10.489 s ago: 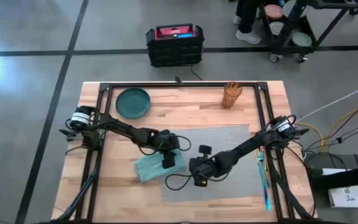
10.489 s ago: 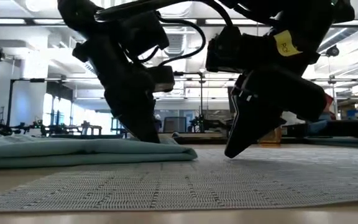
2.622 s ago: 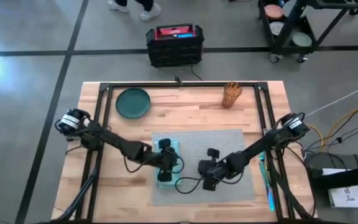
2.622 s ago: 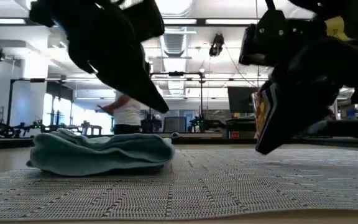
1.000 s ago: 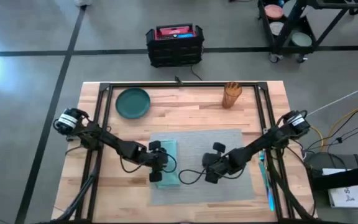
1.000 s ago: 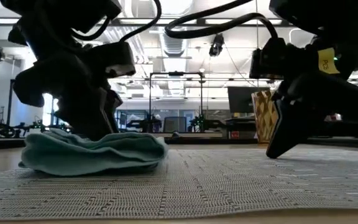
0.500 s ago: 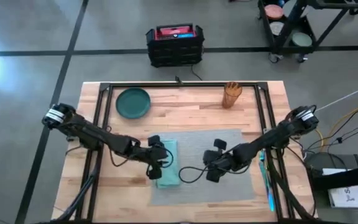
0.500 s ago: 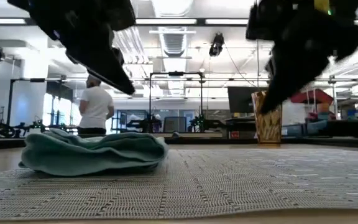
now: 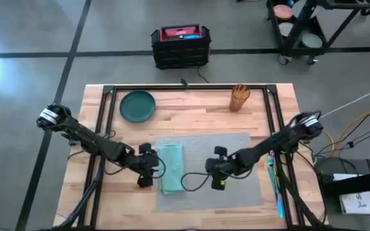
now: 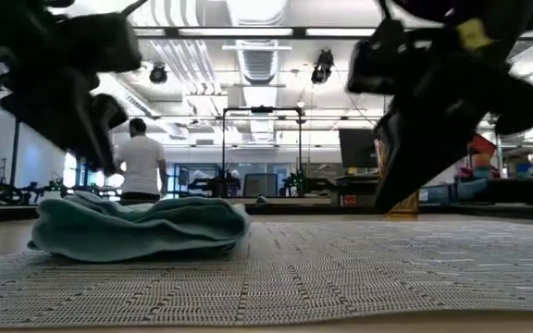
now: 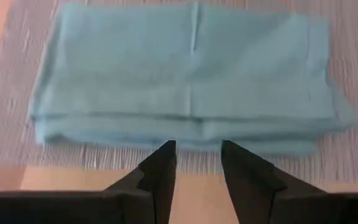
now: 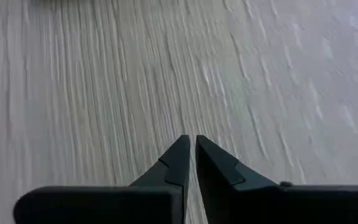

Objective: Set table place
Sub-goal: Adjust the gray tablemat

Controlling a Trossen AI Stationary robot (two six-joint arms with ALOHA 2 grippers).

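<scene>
My left gripper [image 11: 194,163] stood slightly open and empty beside the napkin [image 9: 171,168]; my right gripper [image 12: 190,155] hung nearly closed, empty, over the placemat [image 9: 236,144]. The plate [image 9: 137,106] looked rigid, breakable; grip its rim.

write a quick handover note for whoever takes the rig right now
Left gripper: open, empty, beside the placemat's left edge.
Right gripper: nearly shut, empty, over the placemat.
Folded teal napkin lies on the placemat's left part.
Green plate and wooden cup sit at the table's far side, off the mat.
Done: mat and napkin. Left: plate, and probably the cup.
</scene>
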